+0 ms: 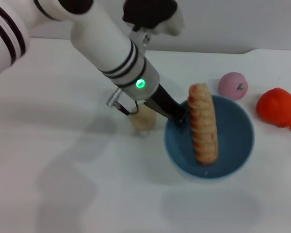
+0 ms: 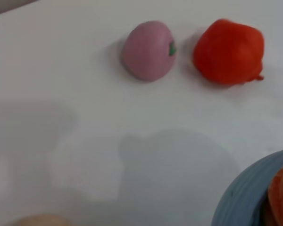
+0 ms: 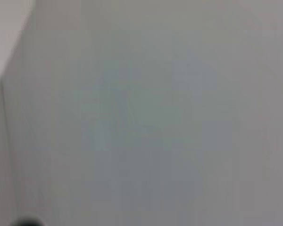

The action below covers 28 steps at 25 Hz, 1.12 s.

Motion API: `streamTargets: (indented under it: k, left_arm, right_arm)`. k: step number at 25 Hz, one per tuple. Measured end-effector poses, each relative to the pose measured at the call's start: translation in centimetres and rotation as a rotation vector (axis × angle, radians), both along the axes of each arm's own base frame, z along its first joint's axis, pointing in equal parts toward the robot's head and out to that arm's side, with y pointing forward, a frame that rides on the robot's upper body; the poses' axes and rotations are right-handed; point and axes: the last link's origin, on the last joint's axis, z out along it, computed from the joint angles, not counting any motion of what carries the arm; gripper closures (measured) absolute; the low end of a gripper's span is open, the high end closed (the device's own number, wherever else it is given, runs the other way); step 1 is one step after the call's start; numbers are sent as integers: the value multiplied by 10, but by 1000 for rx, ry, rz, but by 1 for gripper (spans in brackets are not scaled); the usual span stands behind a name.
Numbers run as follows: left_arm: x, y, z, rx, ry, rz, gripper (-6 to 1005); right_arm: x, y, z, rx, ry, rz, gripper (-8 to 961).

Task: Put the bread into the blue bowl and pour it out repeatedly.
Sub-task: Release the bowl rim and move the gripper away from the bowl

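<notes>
Risk: the bread (image 1: 203,124) lies inside the blue bowl (image 1: 235,145), one end propped over the far rim; a jolt could roll it out onto the desk (image 1: 63,170) early. Your left tool (image 1: 178,116) sits at the bowl's rim; I cannot tell its grip.

Count: one bread, one bowl, one pink ball (image 1: 233,85), one red fruit (image 1: 277,107), one beige ball (image 1: 143,119).
</notes>
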Motion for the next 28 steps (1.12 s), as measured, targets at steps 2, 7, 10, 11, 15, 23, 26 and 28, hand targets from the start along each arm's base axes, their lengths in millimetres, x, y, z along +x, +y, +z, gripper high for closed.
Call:
streamTargets:
  k: [2, 7, 10, 11, 15, 23, 26, 28]
  left_arm:
    - [-2, -2, -5, -10, 10, -5, 967]
    - [-10, -9, -14, -34, 30, 7, 963]
    - [-13, -12, -18, -45, 39, 6, 961]
    - [-16, -13, -19, -49, 45, 8, 960]
    - [-24, -18, -26, -59, 65, 13, 957]
    - [-34, -21, -29, -60, 63, 51, 921]
    - [-34, -21, -28, -57, 60, 55, 871]
    - [-32, -20, -26, -51, 55, 59, 838]
  right_arm:
    - [9, -7, 4, 23, 65, 10, 569]
    - [21, -18, 8, 65, 130, 29, 569]
    - [24, -19, 7, 75, 126, 26, 569]
    - [24, -19, 6, 74, 129, 24, 569]
    - [24, -17, 5, 70, 134, 24, 569]
    - [21, -12, 5, 68, 136, 38, 569]
    - [20, -11, 5, 66, 135, 42, 569]
    - [20, -11, 4, 64, 134, 42, 569]
